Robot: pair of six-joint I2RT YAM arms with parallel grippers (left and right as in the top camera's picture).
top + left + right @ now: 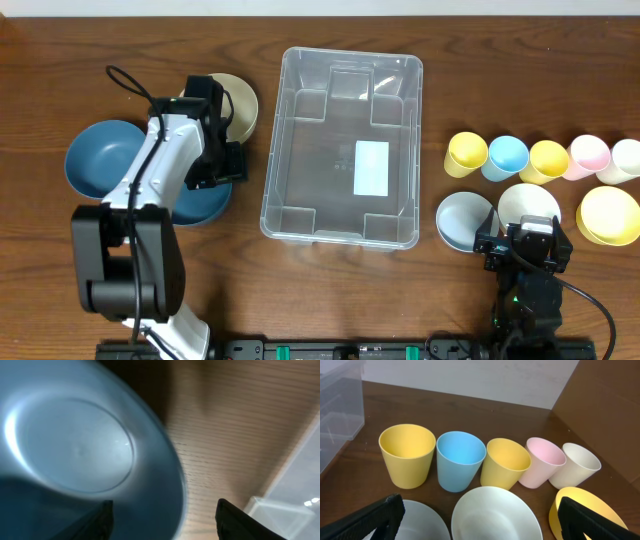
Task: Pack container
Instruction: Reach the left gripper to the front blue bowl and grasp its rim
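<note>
Blue bowl point(75, 455) under left gripper point(165, 510), jaws wide; arm stretched forward. Right gripper point(480, 510) wide, arm folded near base.

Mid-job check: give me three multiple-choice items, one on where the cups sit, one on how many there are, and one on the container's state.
1. Relative to the container, the cups are: A to its left; B inside it; C to its right.
2. The cups number: A three; B five; C seven.
3. The container is: A empty; B half full; C lidded.

Answers: 1 C, they stand in a row beyond its right wall. 2 B, yellow, blue, yellow, pink and white. 3 A, only its label shows on the base.
</note>
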